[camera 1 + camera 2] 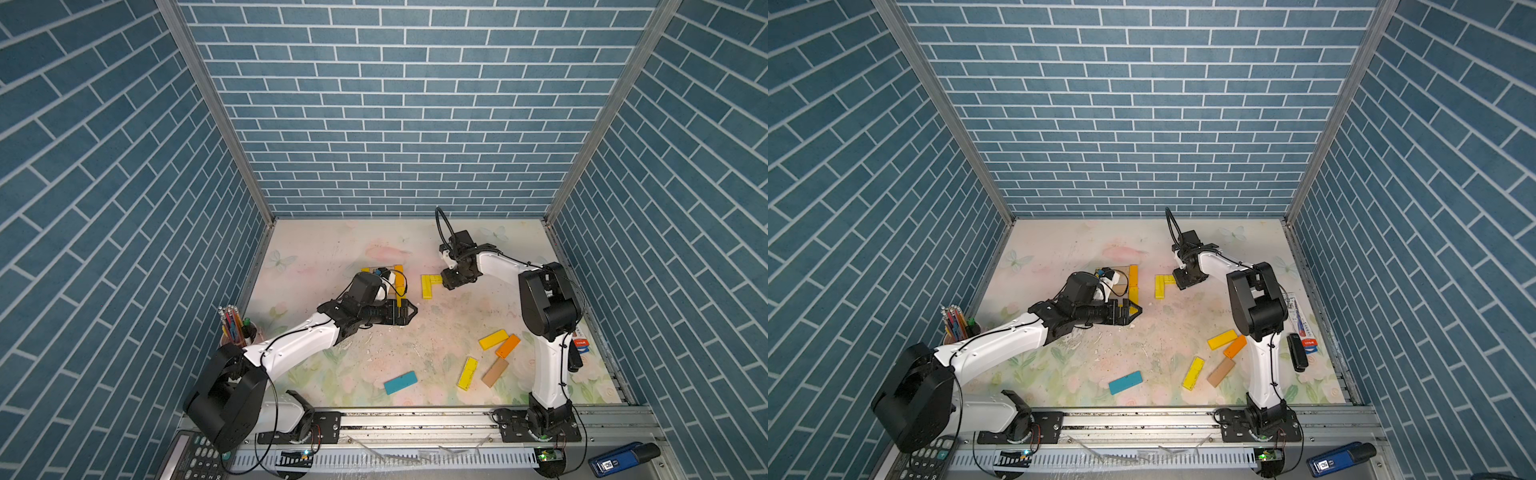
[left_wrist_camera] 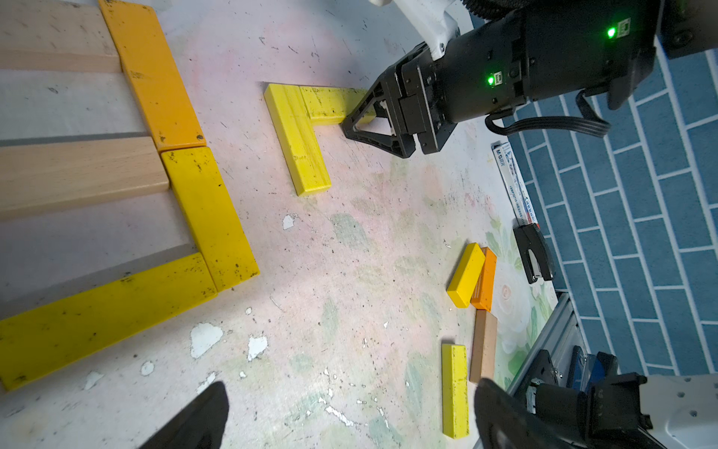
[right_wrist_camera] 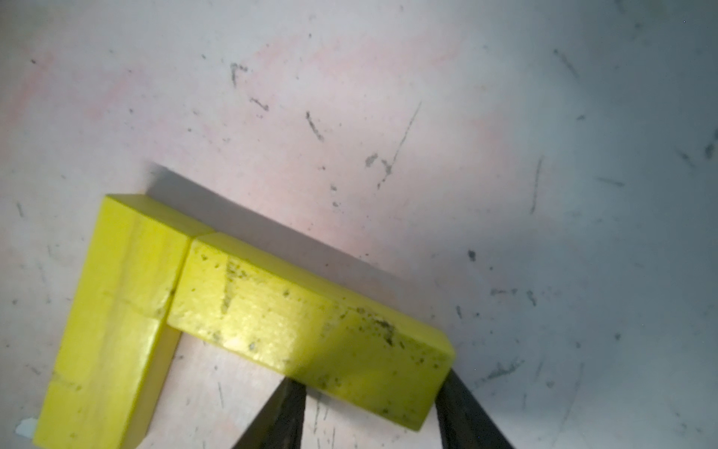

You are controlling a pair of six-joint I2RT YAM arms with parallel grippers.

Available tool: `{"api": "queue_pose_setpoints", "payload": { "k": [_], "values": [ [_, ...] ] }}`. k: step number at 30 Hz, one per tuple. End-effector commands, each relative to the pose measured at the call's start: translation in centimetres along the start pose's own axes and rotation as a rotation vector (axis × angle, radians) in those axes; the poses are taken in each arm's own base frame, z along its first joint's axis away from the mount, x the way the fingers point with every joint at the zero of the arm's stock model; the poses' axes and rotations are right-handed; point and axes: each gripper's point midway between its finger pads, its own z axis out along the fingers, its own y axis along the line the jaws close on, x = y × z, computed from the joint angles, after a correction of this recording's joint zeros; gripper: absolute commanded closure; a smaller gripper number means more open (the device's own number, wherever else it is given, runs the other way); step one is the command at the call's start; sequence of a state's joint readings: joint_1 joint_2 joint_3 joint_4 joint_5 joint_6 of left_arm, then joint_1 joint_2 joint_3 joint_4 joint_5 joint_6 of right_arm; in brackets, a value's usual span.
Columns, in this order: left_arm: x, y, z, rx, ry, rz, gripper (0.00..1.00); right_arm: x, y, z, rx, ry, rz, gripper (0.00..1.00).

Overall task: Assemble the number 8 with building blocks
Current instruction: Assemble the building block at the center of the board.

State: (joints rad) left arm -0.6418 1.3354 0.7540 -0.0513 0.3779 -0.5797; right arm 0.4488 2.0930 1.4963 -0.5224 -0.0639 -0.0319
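Blue lettering is borne by a white packet point(image 2: 514, 186), a code label by a blue device point(image 1: 623, 457); neither can be read.

A: How is the light?
B: Bright and even in both top views; everything sharp.
A: And the right wrist view?
B: Soft, blurred; the yellow block point(image 3: 311, 330) throws a dark shadow; the edges go dim.
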Motion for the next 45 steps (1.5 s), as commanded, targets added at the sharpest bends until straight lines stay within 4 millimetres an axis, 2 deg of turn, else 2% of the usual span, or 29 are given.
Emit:
{"api": "queue_pose_setpoints", "payload": {
  "k": [1,9,15,19,26,33,39,45],
  "values": [
    [0.4,0.2,0.0,-0.013,0.008,0.007,0.0,0.8,0.2,0.7,-0.001,0.039,-0.035,0.45],
    [0.6,0.4,-0.3,-0.02,0.014,0.016,0.0,1.5,0.2,0.2,0.008,0.025,0.004,0.41],
    [1.4,0.7,-0.9,-0.031,0.023,0.017,0.0,3.3,0.1,-0.5,0.023,0.021,0.093,0.38],
    [2.2,1.2,-1.6,-0.052,0.032,0.02,0.0,5.3,0.8,-1.0,0.017,0.013,0.162,0.37],
    [6.0,3.2,-3.1,-0.178,0.099,0.053,0.0,9.2,3.5,-2.1,-0.004,-0.01,0.22,0.38],
    [10.0,4.0,-4.5,-0.298,0.188,0.142,0.02,11.3,7.3,-4.8,-0.07,-0.09,0.262,0.4],
    [14.1,3.7,-4.2,-0.375,0.277,0.283,0.05,12.5,10.0,-7.3,-0.12,-0.173,0.272,0.41],
    [16.8,3.5,-3.9,-0.459,0.306,0.312,0.1,13.9,11.0,-9.5,-0.141,-0.231,0.286,0.42]
  ]
}}
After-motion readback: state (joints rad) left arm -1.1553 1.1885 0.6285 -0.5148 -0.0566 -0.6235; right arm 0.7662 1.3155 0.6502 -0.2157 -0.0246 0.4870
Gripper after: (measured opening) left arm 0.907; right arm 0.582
